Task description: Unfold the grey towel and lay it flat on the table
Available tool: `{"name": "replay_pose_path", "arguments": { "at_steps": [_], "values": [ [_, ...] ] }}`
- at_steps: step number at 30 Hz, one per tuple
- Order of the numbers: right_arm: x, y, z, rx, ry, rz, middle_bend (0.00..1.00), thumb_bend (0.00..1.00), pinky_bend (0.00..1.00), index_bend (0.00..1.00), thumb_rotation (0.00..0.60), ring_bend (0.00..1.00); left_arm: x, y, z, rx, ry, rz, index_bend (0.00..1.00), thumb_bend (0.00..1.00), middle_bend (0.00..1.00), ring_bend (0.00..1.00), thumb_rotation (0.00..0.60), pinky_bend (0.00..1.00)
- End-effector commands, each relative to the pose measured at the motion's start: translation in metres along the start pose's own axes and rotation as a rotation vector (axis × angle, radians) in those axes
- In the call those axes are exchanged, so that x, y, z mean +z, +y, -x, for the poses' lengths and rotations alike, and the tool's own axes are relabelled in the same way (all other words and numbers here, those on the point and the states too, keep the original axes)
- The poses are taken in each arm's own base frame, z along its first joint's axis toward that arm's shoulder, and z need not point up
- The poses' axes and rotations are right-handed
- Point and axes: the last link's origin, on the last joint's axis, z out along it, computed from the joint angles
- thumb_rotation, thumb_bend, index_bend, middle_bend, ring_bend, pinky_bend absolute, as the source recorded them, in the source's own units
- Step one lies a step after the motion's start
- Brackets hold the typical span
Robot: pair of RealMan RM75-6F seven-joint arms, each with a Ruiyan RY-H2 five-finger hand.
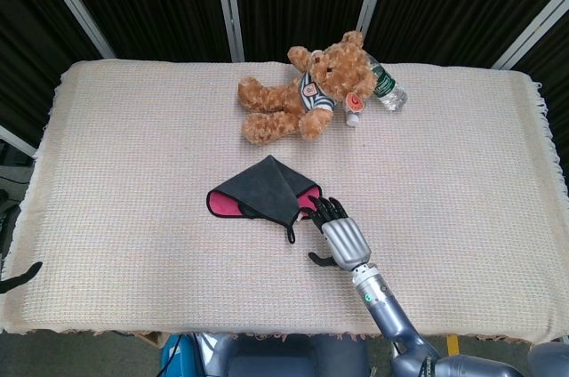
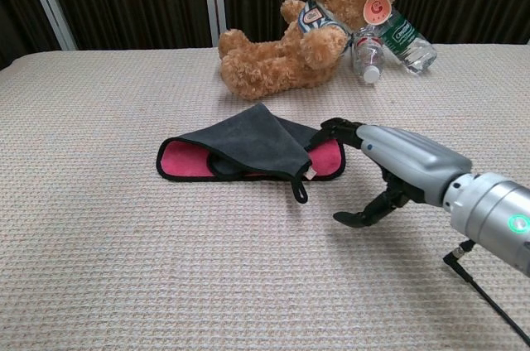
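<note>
The grey towel (image 1: 262, 188) (image 2: 248, 142) lies folded near the middle of the table, pink lining showing at its left and right ends, a black hang loop (image 1: 291, 234) (image 2: 301, 192) trailing toward me. My right hand (image 1: 340, 233) (image 2: 389, 165) hovers open just right of the towel, fingertips (image 1: 322, 209) at the pink right corner, thumb (image 2: 360, 215) spread low; contact is unclear. Only a dark tip of my left hand (image 1: 20, 277) shows at the table's front-left edge; the chest view does not show it.
A brown teddy bear (image 1: 307, 88) (image 2: 310, 28) lies at the back of the table with two plastic bottles (image 1: 384, 88) (image 2: 389, 43) beside it. The woven cream tablecloth (image 1: 133, 146) covers the table, fringed at its edges.
</note>
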Motion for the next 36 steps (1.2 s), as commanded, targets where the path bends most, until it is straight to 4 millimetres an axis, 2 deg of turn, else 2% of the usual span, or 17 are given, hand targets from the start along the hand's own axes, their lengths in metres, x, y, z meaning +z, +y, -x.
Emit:
{"name": "replay_pose_path", "arguments": {
  "at_steps": [1,7,17,22,36],
  "values": [
    [0.009,-0.006,0.005,0.018,-0.003,-0.005,0.00,0.26,0.00,0.17,0.600,0.00,0.000,0.000,0.001,0.001,-0.002,0.000,0.11,0.00,0.02,0.00,0.600,0.00],
    [0.022,-0.016,0.015,0.036,-0.001,-0.010,0.00,0.26,0.00,0.20,0.600,0.00,0.000,0.000,0.002,0.003,-0.005,-0.003,0.11,0.00,0.02,0.00,0.600,0.00],
    [0.043,-0.024,0.022,0.069,0.036,0.003,0.00,0.30,0.00,0.38,0.600,0.00,0.001,0.000,0.004,0.008,-0.007,-0.002,0.12,0.00,0.02,0.00,0.600,0.00],
    [0.051,-0.025,0.024,0.051,0.055,0.005,0.00,0.33,0.00,0.41,0.600,0.00,0.001,0.001,0.005,0.008,-0.008,0.000,0.12,0.00,0.02,0.00,0.600,0.00],
    [0.057,-0.028,0.023,0.068,0.072,0.007,0.04,0.48,0.00,0.51,0.600,0.00,0.001,0.002,0.006,0.006,-0.003,0.010,0.13,0.00,0.02,0.00,0.600,0.00]
  ]
}}
